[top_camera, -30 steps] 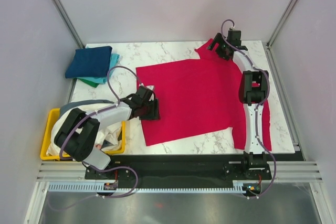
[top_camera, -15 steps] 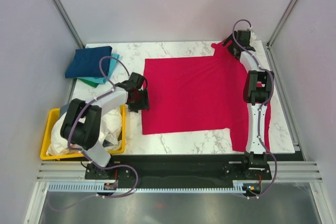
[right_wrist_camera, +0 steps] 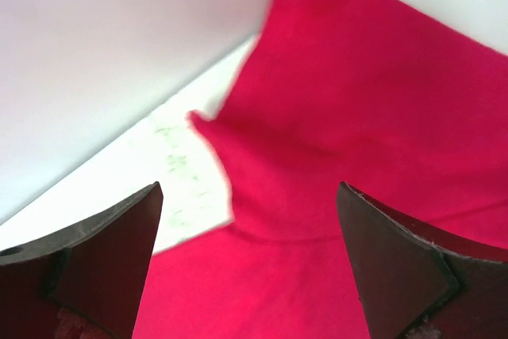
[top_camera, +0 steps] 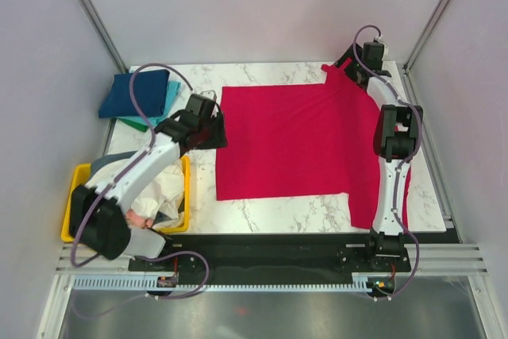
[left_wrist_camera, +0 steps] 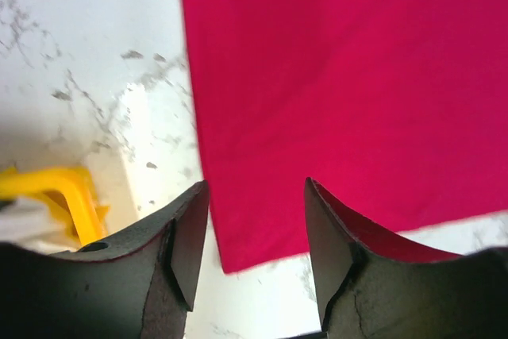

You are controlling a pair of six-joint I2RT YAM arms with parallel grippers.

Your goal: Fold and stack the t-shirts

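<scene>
Across the middle of the bench (top_camera: 262,210) the red t-shirt (top_camera: 294,140) lies spread flat, one sleeve trailing down the right side toward the near edge. We judge the step in hand to be the laying-out that comes before the first fold: the cloth is smooth over most of its body and no fold is made yet.

We see the left end effector (left_wrist_camera: 255,190) poised over the shirt's left edge with its fingers spread and nothing between them. In the left wrist view the shirt's near-left corner sits in the gap, below the tips. We cannot tell whether the tips touch the cloth.

The right end effector (right_wrist_camera: 248,192) is at the far right corner, its fingers wide apart and empty, above a small rumple of cloth at the shirt's far edge.

For the next move, we think each end effector has to drop and pinch an edge of the shirt, then carry that side inward over the body.

The folded stack (top_camera: 135,94) waits at the far left, well apart, and the yellow bin (top_camera: 71,196) holds more garments.
</scene>
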